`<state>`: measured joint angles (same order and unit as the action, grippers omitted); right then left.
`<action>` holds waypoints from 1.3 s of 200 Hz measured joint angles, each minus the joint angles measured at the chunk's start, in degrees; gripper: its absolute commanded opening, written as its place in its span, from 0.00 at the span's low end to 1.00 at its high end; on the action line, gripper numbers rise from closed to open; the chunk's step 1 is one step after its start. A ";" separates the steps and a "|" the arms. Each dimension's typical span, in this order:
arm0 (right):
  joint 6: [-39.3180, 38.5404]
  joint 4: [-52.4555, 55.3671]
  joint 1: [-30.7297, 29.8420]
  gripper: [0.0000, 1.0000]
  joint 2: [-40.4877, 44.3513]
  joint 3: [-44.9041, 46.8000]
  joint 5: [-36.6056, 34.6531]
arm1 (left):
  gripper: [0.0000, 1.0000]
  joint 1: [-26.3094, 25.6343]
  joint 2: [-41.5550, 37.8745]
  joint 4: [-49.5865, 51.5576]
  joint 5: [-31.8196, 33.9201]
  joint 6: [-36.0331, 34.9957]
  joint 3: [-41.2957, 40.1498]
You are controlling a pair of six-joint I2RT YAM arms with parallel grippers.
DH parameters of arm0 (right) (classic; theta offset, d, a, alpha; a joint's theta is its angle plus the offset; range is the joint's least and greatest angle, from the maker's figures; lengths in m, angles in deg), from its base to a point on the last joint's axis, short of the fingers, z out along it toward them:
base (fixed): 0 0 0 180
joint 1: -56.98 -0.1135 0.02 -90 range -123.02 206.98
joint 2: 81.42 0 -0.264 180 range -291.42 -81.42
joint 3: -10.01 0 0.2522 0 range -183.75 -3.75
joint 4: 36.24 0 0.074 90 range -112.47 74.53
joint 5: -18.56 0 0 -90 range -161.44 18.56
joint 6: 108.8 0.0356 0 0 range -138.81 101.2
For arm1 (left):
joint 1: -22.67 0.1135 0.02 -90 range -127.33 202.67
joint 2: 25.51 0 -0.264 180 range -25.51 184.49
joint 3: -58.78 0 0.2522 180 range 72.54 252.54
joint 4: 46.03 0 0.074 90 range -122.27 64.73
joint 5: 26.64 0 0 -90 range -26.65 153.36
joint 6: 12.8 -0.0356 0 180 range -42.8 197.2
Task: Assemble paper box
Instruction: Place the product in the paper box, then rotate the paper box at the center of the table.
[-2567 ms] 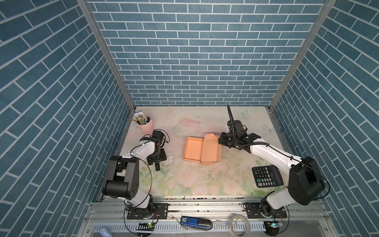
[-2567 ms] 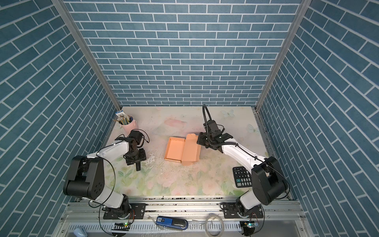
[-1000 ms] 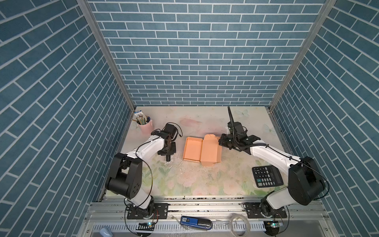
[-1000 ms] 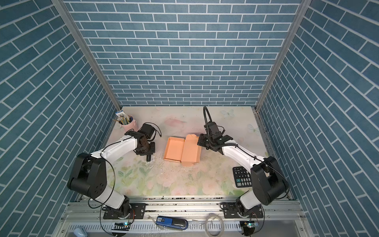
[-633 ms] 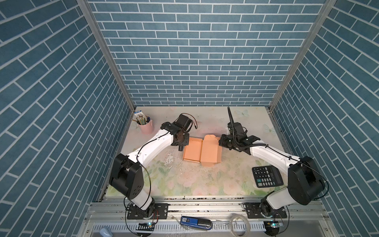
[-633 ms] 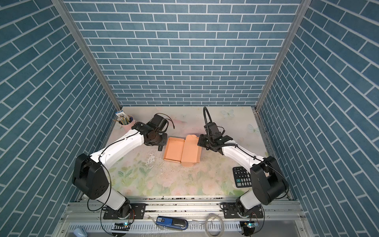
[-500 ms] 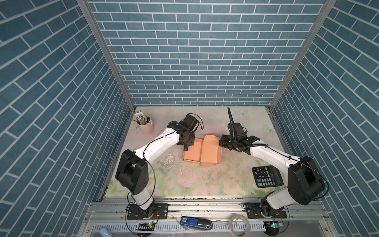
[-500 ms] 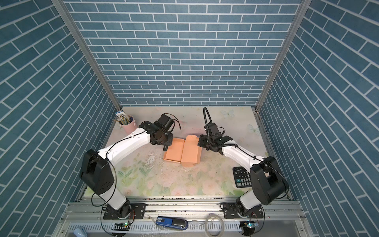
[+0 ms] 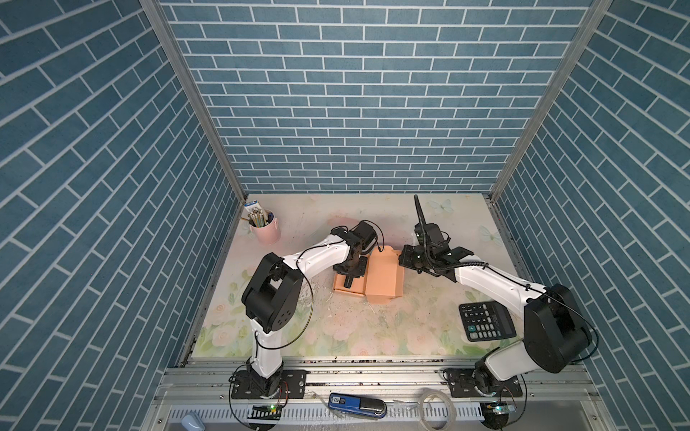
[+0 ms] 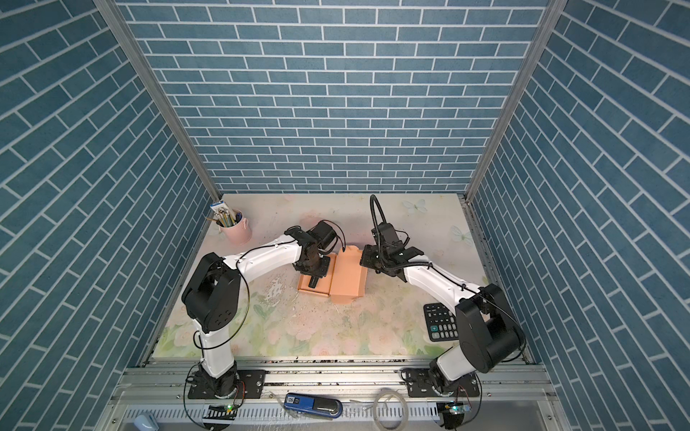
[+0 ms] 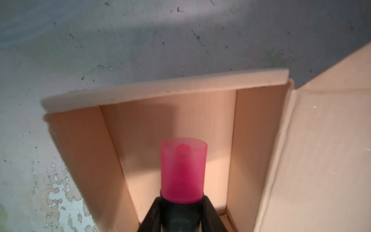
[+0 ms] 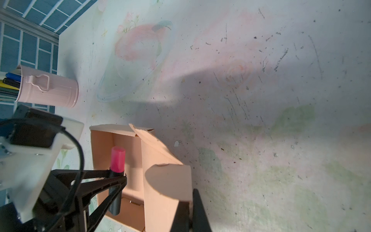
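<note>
Peach paper box (image 9: pixel 384 278): left claw (image 9: pixel 350 275) gripping marker (image 11: pixel 183 170) above, right claw (image 9: pixel 404 260) pinching edge.

Both top views from high above the front rail, looking steeply down on the whole table (image 9: pixel 373 336), left wrist camera very close, peering into the open paper box (image 11: pixel 170 120) past a pink-capped marker (image 11: pixel 183 168), right wrist camera low, skimming the table, sharing box and marker with the left wrist view, box and pink cup (image 12: pixel 50 88) with both top views
</note>
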<state>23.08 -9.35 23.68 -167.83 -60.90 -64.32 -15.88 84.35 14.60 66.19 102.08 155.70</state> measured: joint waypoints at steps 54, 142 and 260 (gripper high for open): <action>0.02 0.59 0.00 0.00 0.00 0.00 -0.44 | 0.35 0.00 2.32 -1.90 -0.17 0.00 0.31; -0.52 3.72 0.04 0.00 -0.20 -0.46 -2.32 | 0.73 0.09 0.98 -4.42 -3.58 -0.83 0.66; -11.98 16.98 2.47 0.00 -4.15 -14.71 -2.99 | 0.74 7.30 -7.65 -8.33 -8.13 -1.38 -4.00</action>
<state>11.11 7.63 26.15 -171.98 -75.61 -67.32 -8.58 76.70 6.27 58.05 100.71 151.70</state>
